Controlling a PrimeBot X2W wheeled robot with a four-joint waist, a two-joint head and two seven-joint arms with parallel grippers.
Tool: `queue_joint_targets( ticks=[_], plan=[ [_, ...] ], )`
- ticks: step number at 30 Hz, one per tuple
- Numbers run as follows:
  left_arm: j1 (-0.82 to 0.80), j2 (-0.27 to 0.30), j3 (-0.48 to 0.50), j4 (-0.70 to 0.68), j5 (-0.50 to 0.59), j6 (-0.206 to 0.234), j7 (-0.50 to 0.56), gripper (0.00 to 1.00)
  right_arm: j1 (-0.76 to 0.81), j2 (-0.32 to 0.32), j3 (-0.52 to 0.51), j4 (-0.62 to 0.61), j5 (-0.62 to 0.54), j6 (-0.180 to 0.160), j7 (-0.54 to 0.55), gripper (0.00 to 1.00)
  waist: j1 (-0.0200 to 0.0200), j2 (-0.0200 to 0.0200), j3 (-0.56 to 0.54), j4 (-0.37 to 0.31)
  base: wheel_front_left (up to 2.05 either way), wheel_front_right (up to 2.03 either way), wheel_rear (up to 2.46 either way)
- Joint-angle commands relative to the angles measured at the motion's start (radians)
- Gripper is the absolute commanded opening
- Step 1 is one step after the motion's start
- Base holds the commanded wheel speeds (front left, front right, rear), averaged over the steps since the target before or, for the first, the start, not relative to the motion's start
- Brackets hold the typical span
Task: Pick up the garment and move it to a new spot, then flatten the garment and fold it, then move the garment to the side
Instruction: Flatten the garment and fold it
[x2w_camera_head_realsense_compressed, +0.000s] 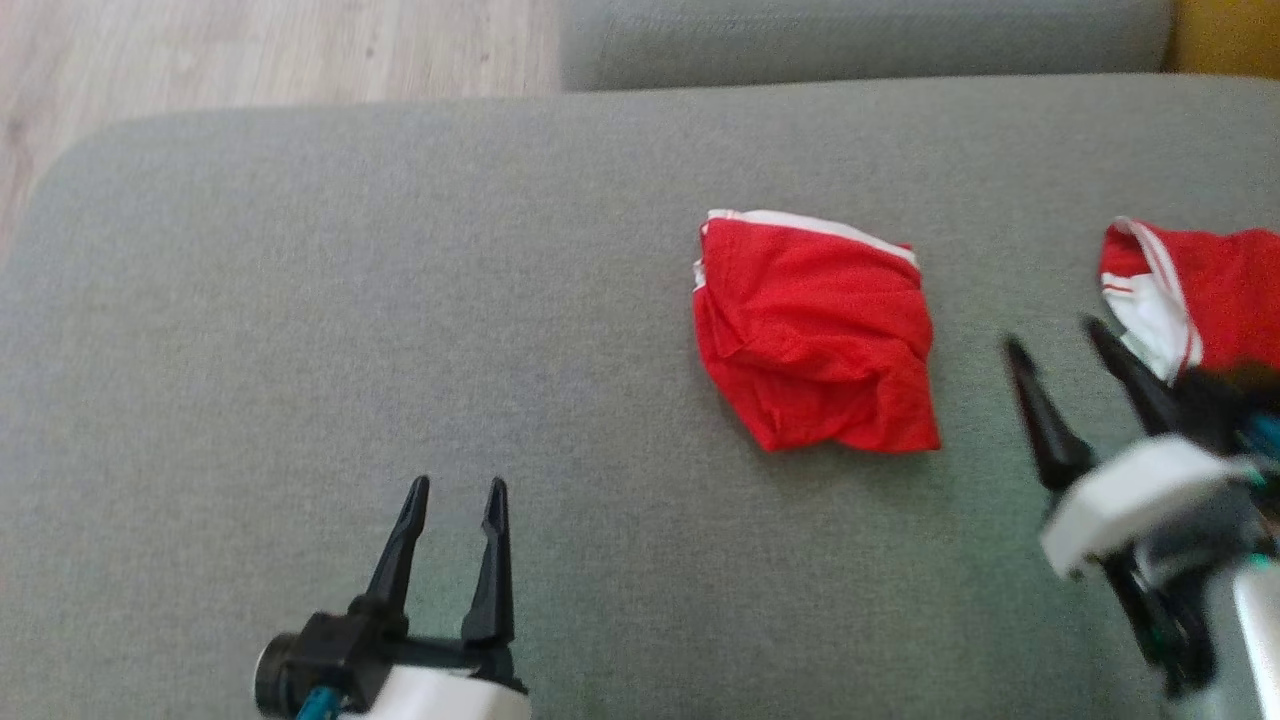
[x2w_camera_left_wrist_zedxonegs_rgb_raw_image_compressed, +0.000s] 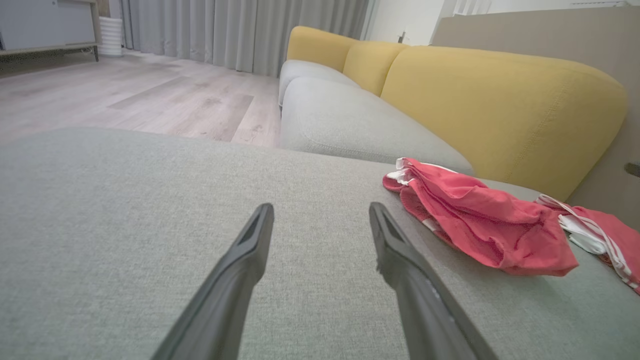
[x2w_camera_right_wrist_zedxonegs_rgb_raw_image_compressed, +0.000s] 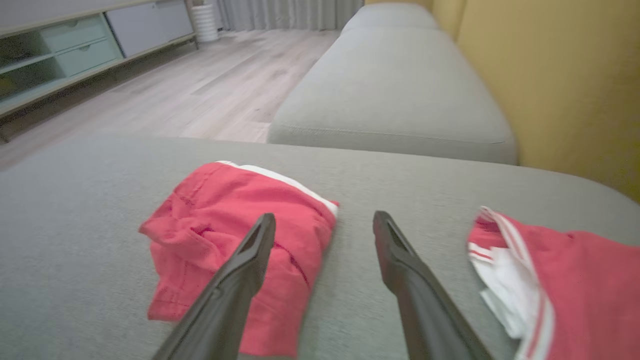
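Observation:
A red garment with a white band lies bunched and roughly folded on the grey sofa seat, right of centre. My right gripper hovers just to its right, open and empty, a short gap away from the cloth. In the right wrist view the garment lies under and left of the open right gripper. My left gripper stands open and empty over bare cushion at the lower left. In the left wrist view the left gripper points past the garment, which lies off to its right.
A second red-and-white garment lies at the seat's right edge, close behind my right gripper. A yellow backrest borders the seat on that side. Another grey cushion adjoins at the back, with wooden floor beyond the far left corner.

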Motion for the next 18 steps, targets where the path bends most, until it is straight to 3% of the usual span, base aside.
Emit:
queue_joint_targets(
  ticks=[1,5,10,11,12,13,15,18],
  plan=[
    [-0.003,0.008,0.044,-0.035,0.013,-0.001,-0.01,1.0,0.016,0.007,-0.015,-0.048,-0.019,0.007,-0.033,1.0,0.0001,-0.0001,-0.029,-0.017,0.0,0.0,0.0],
    [0.038,0.004,0.084,-0.041,0.029,-0.01,-0.01,1.0,0.123,0.044,-0.11,-0.055,-0.073,0.007,-0.133,1.0,0.0001,-0.0001,-0.059,-0.025,0.0,0.0,0.0],
    [0.069,-0.014,0.115,-0.049,0.05,-0.028,-0.01,1.0,0.133,0.072,-0.138,-0.021,-0.091,0.007,-0.216,1.0,0.0001,-0.0001,-0.062,-0.026,0.0,0.0,0.0],
    [0.07,-0.019,0.117,-0.049,0.055,-0.033,-0.01,1.0,0.116,0.074,-0.136,-0.007,-0.089,0.007,-0.222,0.91,0.0001,-0.0001,-0.06,-0.024,0.0,0.0,0.0],
    [0.069,-0.022,0.117,-0.049,0.06,-0.04,-0.01,1.0,0.095,0.067,-0.126,0.006,-0.095,0.007,-0.224,0.75,0.0001,-0.0001,-0.054,-0.02,0.0,0.0,0.0],
    [0.066,-0.026,0.117,-0.049,0.065,-0.046,-0.01,1.0,0.068,0.063,-0.113,0.02,-0.094,0.007,-0.224,0.38,0.0001,-0.0001,-0.047,-0.016,0.0,0.0,0.0],
    [0.055,-0.032,0.117,-0.048,0.075,-0.058,-0.01,1.0,0.001,0.053,-0.08,0.057,-0.088,0.007,-0.213,0.0,0.0001,-0.0001,-0.028,-0.005,0.0,0.0,0.0],
    [0.034,-0.04,0.113,-0.04,0.089,-0.077,-0.01,1.0,-0.117,0.028,-0.005,0.138,-0.074,0.007,-0.187,0.0,0.0001,-0.0001,0.001,0.019,0.0,0.0,0.0]
  ],
)
